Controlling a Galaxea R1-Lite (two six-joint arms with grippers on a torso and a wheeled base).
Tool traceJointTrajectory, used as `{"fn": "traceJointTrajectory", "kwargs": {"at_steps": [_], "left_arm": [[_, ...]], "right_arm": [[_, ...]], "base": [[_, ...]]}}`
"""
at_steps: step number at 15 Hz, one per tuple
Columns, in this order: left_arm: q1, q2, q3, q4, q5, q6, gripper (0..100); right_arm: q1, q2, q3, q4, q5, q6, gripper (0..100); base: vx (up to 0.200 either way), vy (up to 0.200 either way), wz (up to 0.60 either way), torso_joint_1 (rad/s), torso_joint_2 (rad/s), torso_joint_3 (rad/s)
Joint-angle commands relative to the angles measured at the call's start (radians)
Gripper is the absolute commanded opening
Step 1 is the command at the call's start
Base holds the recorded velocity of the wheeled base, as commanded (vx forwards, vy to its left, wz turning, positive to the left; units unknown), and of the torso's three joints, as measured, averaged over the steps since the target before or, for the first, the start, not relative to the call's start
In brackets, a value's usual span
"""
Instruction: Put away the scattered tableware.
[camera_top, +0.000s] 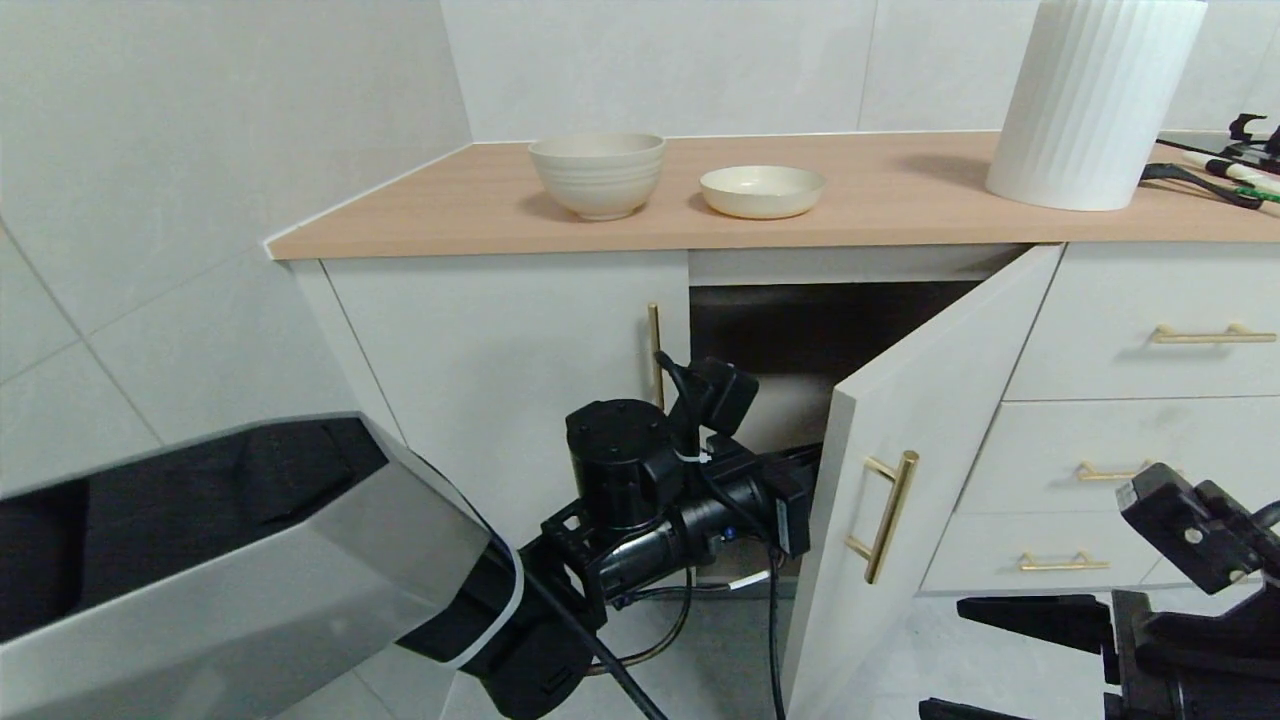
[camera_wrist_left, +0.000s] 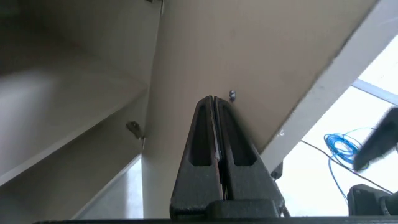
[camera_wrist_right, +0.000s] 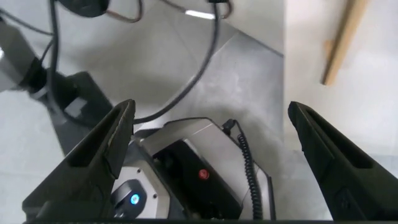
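Two pieces of tableware sit on the countertop (camera_top: 900, 205), both up and to the left of the open cabinet door (camera_top: 925, 400). A ribbed beige bowl (camera_top: 598, 175) is up and to the left of the door. A shallow dish (camera_top: 762, 191) is just right of the bowl and apart from it, over the dark opening the door uncovers. Both are upright and empty.

A tall white ribbed canister (camera_top: 1095, 100) stands on the same top, above and right of the door's hinge side. Drawers (camera_top: 1140, 330) with gold pulls lie right of the door.

The door is swung outward, with its gold handle (camera_top: 885, 515) near the free edge. The left arm goes into the opening just left of that edge, about handle height. The left gripper (camera_wrist_left: 212, 101) has its fingers pressed together, holding nothing. Its tip is close to the door's inner face, by a small screw (camera_wrist_left: 232, 95); contact can't be told.

The right gripper (camera_wrist_right: 210, 107) hangs low, right of the door and below handle level, over the floor. Its fingers are spread wide, nothing between them.
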Motion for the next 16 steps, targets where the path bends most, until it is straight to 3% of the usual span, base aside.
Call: {"fn": "traceJointTrajectory", "kwargs": {"at_steps": [1,3,4,6,7,8,9,11,13,16], "left_arm": [[-0.006,0.003,-0.007,-0.001,0.001,0.0,0],[-0.058,0.017,-0.021,-0.007,-0.011,-0.004,0],[-0.11,0.017,-0.027,-0.007,-0.023,-0.011,0],[-0.249,-0.011,-0.013,-0.024,-0.088,-0.075,0],[-0.249,-0.011,-0.013,-0.024,-0.088,-0.075,0],[-0.291,-0.022,0.027,-0.09,-0.109,-0.09,0],[-0.288,-0.035,0.059,-0.151,-0.128,-0.098,0],[-0.256,-0.043,0.068,-0.149,-0.126,-0.095,0],[-0.156,-0.081,0.136,-0.132,-0.126,-0.077,0],[-0.056,-0.19,0.228,-0.056,-0.126,-0.027,0]], "right_arm": [[0.029,-0.012,0.006,-0.001,0.003,-0.002,100],[0.084,-0.038,0.017,-0.001,0.011,0.001,100],[0.104,-0.058,0.026,-0.002,0.02,0.001,100],[0.114,-0.144,0.037,-0.001,0.112,0.005,100],[0.114,-0.144,0.037,-0.001,0.112,0.005,100],[0.113,-0.173,0.034,0.001,0.155,0.008,100],[0.113,-0.18,0.032,0.001,0.155,0.008,100],[0.113,-0.176,0.031,0.001,0.155,0.008,100],[0.094,-0.171,0.014,0.001,0.143,0.008,100],[0.042,-0.142,-0.005,0.001,0.093,0.008,100]], "base": [[0.0,0.0,0.0,0.0,0.0,0.0],[0.0,0.0,0.0,0.0,0.0,0.0],[0.0,0.0,0.0,0.0,0.0,0.0],[0.0,0.0,0.0,0.0,0.0,0.0],[0.0,0.0,0.0,0.0,0.0,0.0],[0.0,0.0,0.0,0.0,0.0,0.0],[0.0,0.0,0.0,0.0,0.0,0.0],[0.0,0.0,0.0,0.0,0.0,0.0],[0.0,0.0,0.0,0.0,0.0,0.0],[0.0,0.0,0.0,0.0,0.0,0.0]]}}
